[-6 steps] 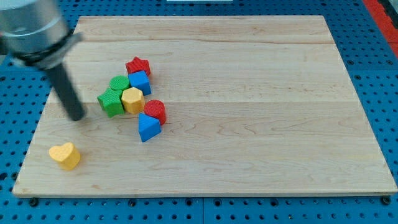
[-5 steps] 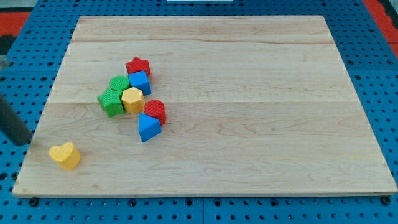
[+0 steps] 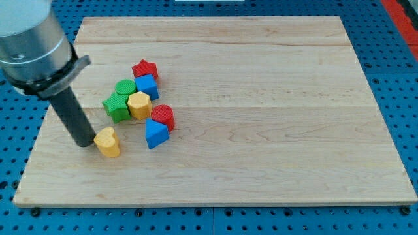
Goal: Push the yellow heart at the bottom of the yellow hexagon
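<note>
Fig.: my tip point(image 3: 84, 143) touches yellow heart point(image 3: 108, 142) on its left; no gripper, just a bare rod. Heart looks light, rigid, prob. slides easily; push its left flank toward spot below yellow hexagon point(image 3: 139, 104).

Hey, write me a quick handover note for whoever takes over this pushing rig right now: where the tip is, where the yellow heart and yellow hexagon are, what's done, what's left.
My tip sits against the view's left side of the yellow heart.
The yellow hexagon is in the cluster, up and to the view's right of the heart, between the green block and the red block.
Done: the heart lies near the cluster, apart from it.
Left: push the heart to the view's right until it sits directly below the hexagon, left of the blue block.
</note>
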